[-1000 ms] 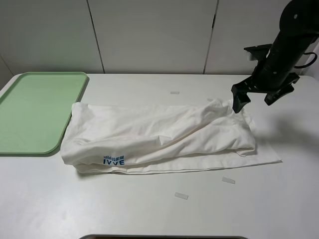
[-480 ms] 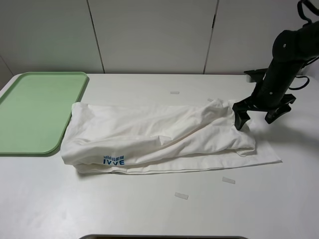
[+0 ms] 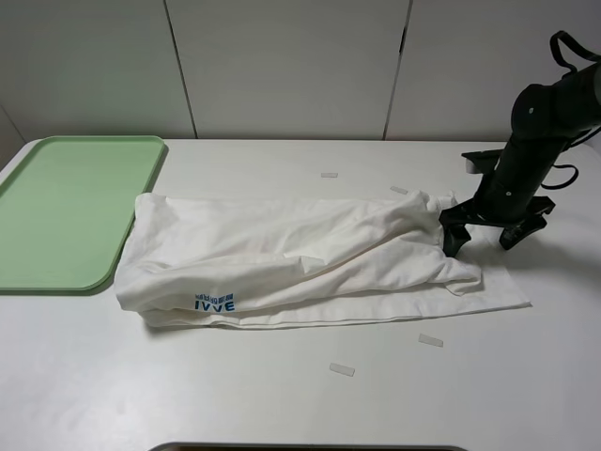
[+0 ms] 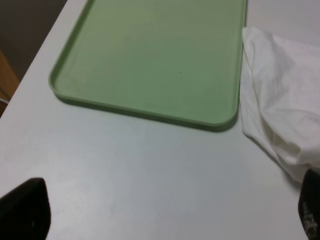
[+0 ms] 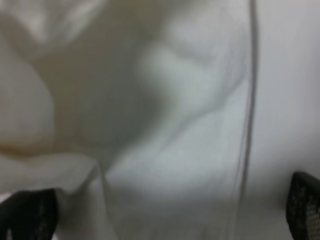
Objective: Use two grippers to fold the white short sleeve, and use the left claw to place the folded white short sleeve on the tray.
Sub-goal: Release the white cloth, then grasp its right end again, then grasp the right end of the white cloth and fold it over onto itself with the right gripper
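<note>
Currently the white thin-fabric short-sleeved T-shirt (image 3: 300, 254) lies just beside the pale-green rectangular plastic tray (image 3: 66, 207); my right claw (image 3: 482, 240) hangs released at its end farthest from the tray, left claw (image 4: 165, 210) released near the tray.

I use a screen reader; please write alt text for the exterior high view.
A white short sleeve lies folded lengthwise on a white table, the open right gripper low over its right end. A pale-green tray sits left of it.
</note>
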